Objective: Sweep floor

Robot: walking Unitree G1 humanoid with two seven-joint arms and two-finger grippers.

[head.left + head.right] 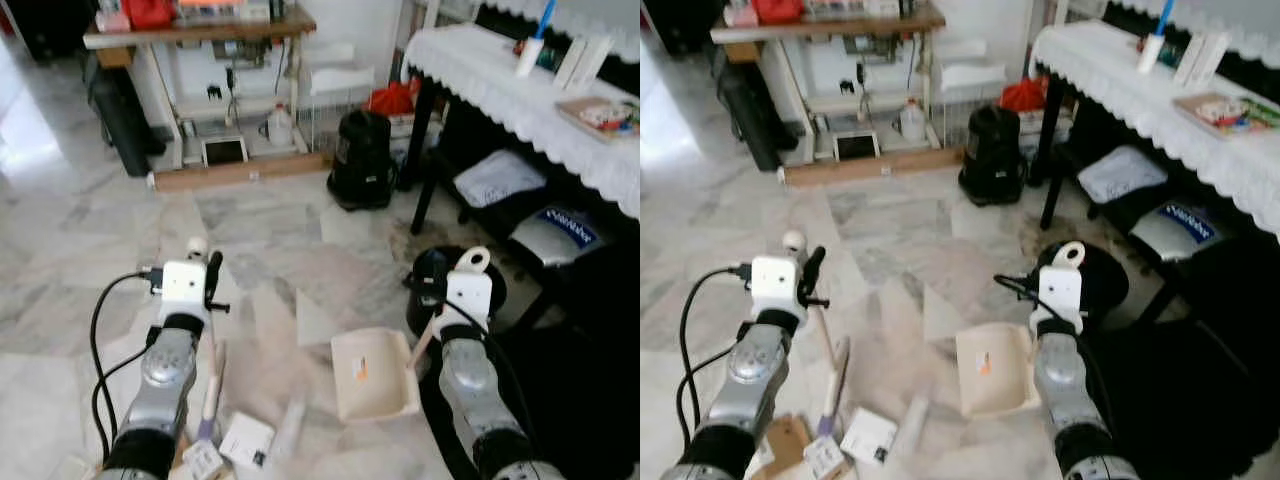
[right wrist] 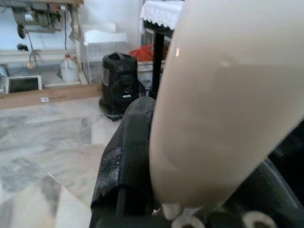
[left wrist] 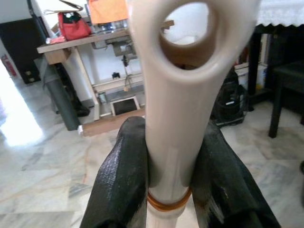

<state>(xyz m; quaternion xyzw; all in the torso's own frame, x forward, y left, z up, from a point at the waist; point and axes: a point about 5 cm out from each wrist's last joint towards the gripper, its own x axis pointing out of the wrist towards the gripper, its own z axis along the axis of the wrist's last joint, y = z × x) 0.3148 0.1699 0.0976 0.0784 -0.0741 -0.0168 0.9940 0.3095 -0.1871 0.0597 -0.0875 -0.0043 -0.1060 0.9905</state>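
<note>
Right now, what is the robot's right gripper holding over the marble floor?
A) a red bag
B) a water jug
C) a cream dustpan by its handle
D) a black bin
C: the right gripper is shut on the handle of the cream dustpan, whose tray sits low by the floor.

Dustpan [image 1: 375, 375] on floor [image 1: 80, 230] at centre, papers [image 1: 245, 438] at its 8 o'clock, bin [image 1: 362, 160] at 12, workbench [image 1: 200, 30] at 11, clothed table [image 1: 520, 90] at 2.

A black bin [image 1: 361, 158] stands beside the cloth-covered table [image 1: 490, 75].
</note>
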